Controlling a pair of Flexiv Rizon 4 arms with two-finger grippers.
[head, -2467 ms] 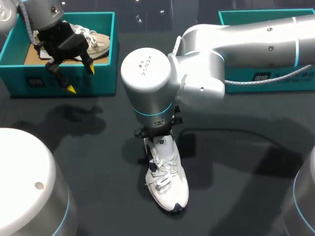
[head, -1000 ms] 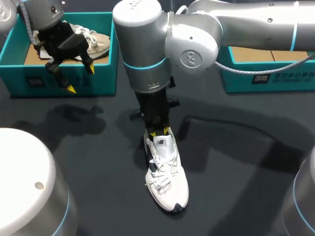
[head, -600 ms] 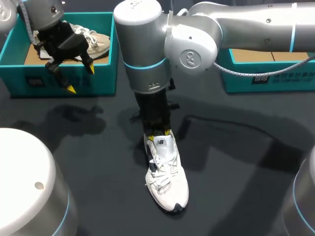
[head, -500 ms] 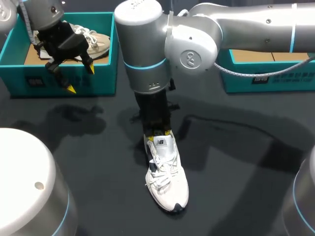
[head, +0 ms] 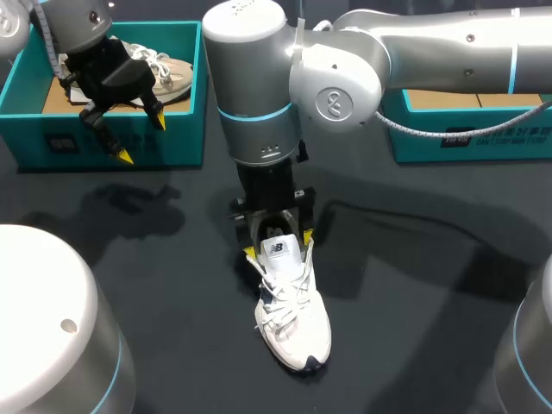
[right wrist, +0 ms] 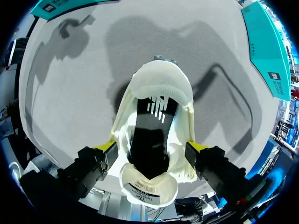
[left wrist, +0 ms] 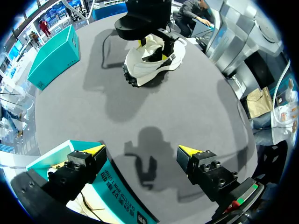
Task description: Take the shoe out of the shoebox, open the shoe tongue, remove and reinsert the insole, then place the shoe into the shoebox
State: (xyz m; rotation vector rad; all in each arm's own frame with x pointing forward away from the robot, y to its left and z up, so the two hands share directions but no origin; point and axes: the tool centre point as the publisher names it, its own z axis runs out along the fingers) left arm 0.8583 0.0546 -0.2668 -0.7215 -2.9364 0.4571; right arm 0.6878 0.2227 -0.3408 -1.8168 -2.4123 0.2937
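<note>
Head view, from left to right: my left end effector (head: pixel 142 138) hangs over the front wall of the teal left shoebox (head: pixel 112 142), fingers spread and holding nothing. A beige shoe (head: pixel 164 73) lies inside that box. The left wrist view shows the same end effector (left wrist: pixel 141 150) wide open above the table (left wrist: pixel 187 93).

At the middle, the white shoe (head: pixel 293 323) stands on the table outside both boxes, toe toward me. My right arm reaches in from the right, and its end effector (head: pixel 279 246) is spread across the shoe's opening, one yellow tip just beside each side. The tongue (head: pixel 276 248) stands up between them. In the right wrist view the dark insole (right wrist: pixel 149 140) lies inside the shoe.

At the far right sits the second teal shoebox (head: pixel 466 138).

I judge the tongue is open and the insole removal comes next. That calls for narrowing the right fingers, lowering them into the opening, and pinching the insole's edge.
</note>
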